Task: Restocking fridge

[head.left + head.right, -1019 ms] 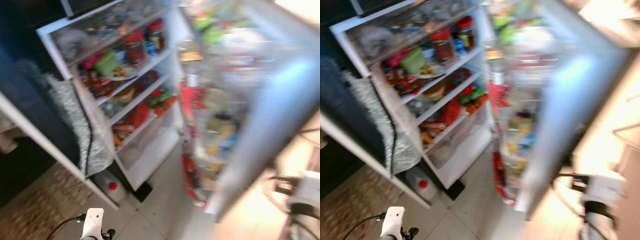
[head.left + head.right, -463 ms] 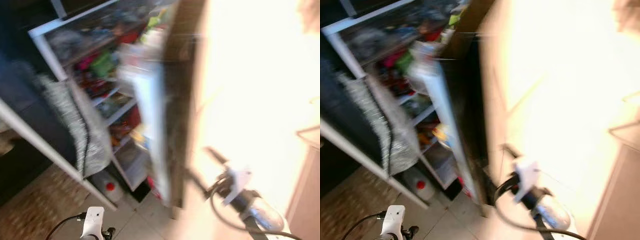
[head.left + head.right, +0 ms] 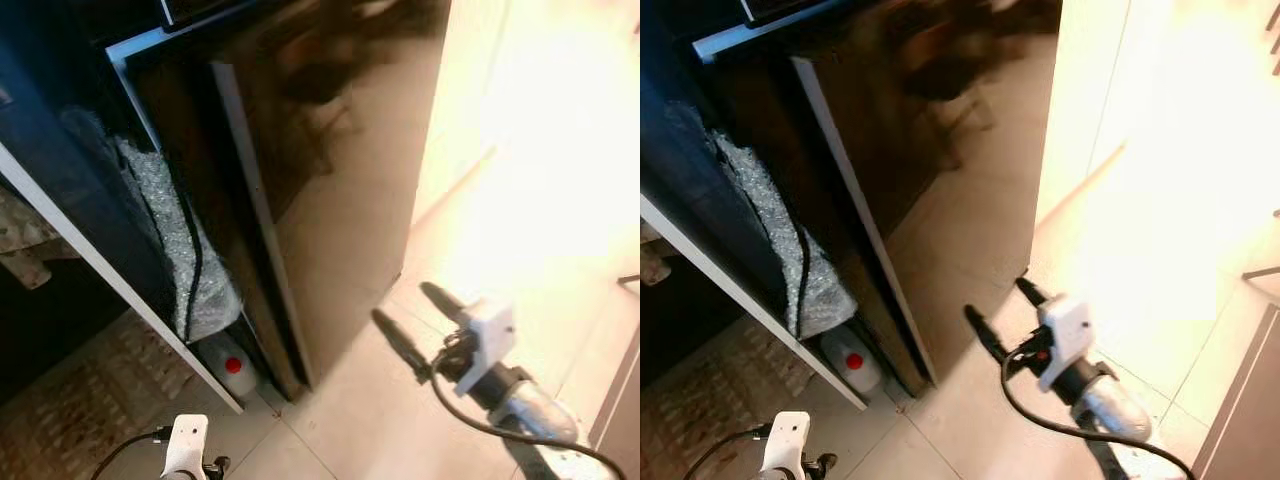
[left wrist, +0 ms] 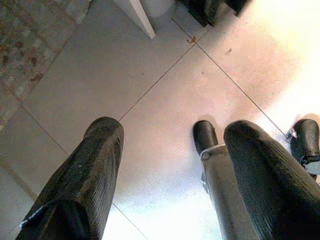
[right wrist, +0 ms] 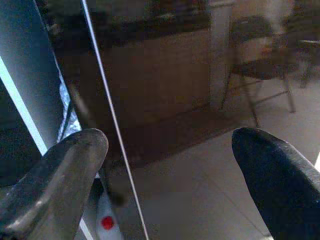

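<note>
The fridge door is lying shut or very nearly shut against the fridge body, its dark glossy face mirroring the room, so none of the stocked shelves are showing. Judging from that, the restocking itself looks done and the closing of the door is the step in hand, at or near its end.

The right tool is hovering just in front of the fridge door's lower hinge-side corner, over the pale tiled floor, its two black fingers spread well apart and gripping nothing. I cannot tell whether either fingertip is touching the door; they look just clear of it. In the right wrist view the fingers are framing the door's face and its pale edge line.

The left tool is hanging low, well to the side of the fridge door, pointing down at the floor with its fingers also apart and empty.

Beside the fridge door's opening edge, a white bottle with a red cap is standing on the floor, tucked under a crinkled silvery sheet and a white slanted panel.

The next move probably calls for a check that the door has sealed, perhaps a light push on its face with the right tool, and a drawing back without clipping the bottle.
</note>
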{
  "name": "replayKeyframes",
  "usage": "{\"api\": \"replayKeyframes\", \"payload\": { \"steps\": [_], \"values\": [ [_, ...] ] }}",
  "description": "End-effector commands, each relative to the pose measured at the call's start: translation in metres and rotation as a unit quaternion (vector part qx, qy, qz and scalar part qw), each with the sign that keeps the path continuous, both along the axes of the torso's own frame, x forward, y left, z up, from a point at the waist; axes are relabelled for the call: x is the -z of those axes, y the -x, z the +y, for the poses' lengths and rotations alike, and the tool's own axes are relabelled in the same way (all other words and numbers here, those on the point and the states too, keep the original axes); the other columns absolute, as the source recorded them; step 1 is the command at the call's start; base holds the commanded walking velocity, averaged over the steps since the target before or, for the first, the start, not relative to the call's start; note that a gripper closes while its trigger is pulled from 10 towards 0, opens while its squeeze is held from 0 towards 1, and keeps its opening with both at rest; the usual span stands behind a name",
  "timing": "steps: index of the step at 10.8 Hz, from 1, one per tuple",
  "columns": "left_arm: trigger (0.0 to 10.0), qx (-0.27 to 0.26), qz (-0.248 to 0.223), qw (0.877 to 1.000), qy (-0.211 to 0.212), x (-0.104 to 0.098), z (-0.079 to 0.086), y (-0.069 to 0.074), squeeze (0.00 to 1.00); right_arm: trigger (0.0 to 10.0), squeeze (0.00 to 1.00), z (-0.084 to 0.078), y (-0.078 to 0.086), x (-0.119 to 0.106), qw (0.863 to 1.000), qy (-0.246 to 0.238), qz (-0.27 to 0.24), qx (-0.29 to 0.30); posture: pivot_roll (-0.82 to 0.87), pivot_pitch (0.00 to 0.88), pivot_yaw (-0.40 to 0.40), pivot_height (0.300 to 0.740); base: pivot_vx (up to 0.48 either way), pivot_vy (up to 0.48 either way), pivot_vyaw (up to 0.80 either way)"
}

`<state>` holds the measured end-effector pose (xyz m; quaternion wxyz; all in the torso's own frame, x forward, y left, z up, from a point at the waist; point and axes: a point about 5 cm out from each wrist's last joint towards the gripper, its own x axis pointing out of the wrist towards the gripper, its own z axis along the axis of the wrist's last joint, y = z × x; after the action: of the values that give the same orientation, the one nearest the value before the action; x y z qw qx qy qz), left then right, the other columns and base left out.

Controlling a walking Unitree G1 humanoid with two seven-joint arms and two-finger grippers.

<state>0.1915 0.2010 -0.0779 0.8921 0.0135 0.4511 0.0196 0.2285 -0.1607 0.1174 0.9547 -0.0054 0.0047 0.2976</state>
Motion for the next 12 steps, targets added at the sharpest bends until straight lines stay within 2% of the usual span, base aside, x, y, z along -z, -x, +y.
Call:
{"api": "replayKeyframes", "payload": {
  "steps": [1,10,12],
  "values": [
    [10.0,-0.003,0.011,1.0,-0.01,0.003,0.006,0.007,0.0,10.0,0.0,0.002,0.002,0.001,1.0,-0.006,0.008,-0.005,-0.22,0.067,0.116,0.74,0.0,0.0,0.0],
    [10.0,-0.006,0.011,1.0,-0.01,0.003,0.007,0.008,0.0,10.0,0.0,-0.005,-0.008,0.01,1.0,0.001,0.013,0.027,-0.21,0.068,0.114,0.74,0.0,0.0,0.0],
    [10.0,-0.006,0.012,1.0,-0.01,0.003,0.007,0.008,0.0,10.0,0.0,-0.017,-0.015,0.012,0.997,-0.002,0.007,0.077,-0.21,0.073,0.115,0.74,0.0,0.0,0.0]
  ]
}}
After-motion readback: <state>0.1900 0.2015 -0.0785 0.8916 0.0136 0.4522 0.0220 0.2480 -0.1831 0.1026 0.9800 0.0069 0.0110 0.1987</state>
